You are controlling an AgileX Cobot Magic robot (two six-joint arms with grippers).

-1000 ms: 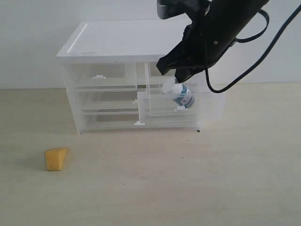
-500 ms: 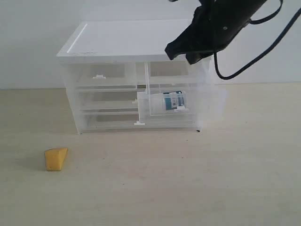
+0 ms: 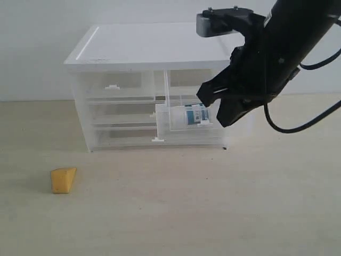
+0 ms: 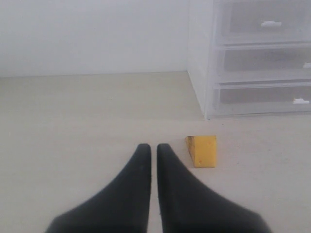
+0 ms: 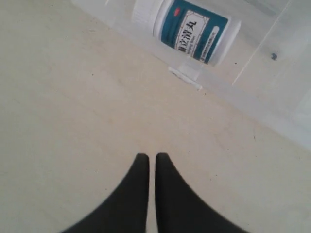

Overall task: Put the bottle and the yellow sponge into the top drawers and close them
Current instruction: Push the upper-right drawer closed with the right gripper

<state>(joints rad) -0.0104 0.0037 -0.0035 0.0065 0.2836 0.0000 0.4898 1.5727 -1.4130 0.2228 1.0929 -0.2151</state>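
The bottle (image 3: pixel 195 114) (image 5: pixel 192 30) lies on its side inside the right top drawer (image 3: pixel 175 120), which stands pulled out. Its tab handle (image 5: pixel 184 78) shows in the right wrist view. The left top drawer (image 3: pixel 114 85) (image 4: pixel 252 22) is pushed in. My right gripper (image 3: pixel 226 121) (image 5: pixel 148 156) hangs shut and empty just in front of the open drawer, towards its right end. On the table at the front left sits the yellow sponge (image 3: pixel 63 180) (image 4: pixel 201 151). Shut with nothing in it, my left gripper (image 4: pixel 149 146) is a little short of the sponge and to one side.
The translucent cabinet (image 3: pixel 149 45) has a flat white top and two full-width drawers (image 3: pixel 125 133) below the top ones, both pushed in. A white wall stands behind it. The right arm's black cables (image 3: pixel 298 128) loop at the right.
The right gripper pushed the tilted bottle over, so that it lay down in the open drawer. The arm rose, then came down in front of the drawer's right side. The sponge has not moved.
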